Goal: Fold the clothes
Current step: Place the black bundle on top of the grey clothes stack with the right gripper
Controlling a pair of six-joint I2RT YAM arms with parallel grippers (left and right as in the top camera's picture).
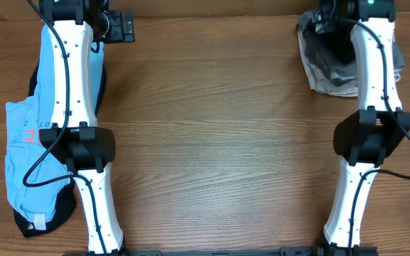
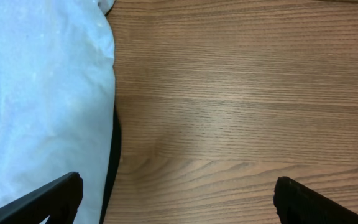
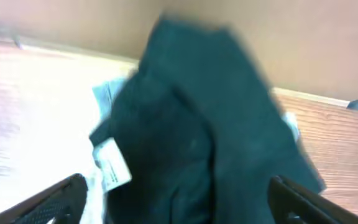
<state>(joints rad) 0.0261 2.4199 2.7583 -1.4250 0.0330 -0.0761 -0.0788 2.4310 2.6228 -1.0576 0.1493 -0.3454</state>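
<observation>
Now the right gripper (image 3: 176,179) is up at the far right corner of the table (image 1: 219,128), fingers spread wide, and the black shirt (image 3: 216,124) sits right between them and ahead, not pinched by either finger. Its white label (image 3: 112,165) shows low on the left side of the cloth, close to the left finger. The picture is blurred, so how the shirt is bunched is hard to call, but its length seems to run straight away from the fingers, on top of the paler pile (image 1: 326,75). That is the relation that matters: the cloth lies dead ahead, and only this arm is near it. Over on the other side, the left gripper (image 2: 178,180) hangs over bare wood, fingers fully apart and holding nothing. The blue shirt (image 2: 42,93) lies just off its left finger, with a dark garment (image 1: 62,213) peeking out beneath. From overhead that blue shirt stretches lengthwise under the left arm, along the table's left edge. Nothing looks folded in the middle yet. My read: any pick of the black shirt belongs to the right arm, and the blue one to the left.
</observation>
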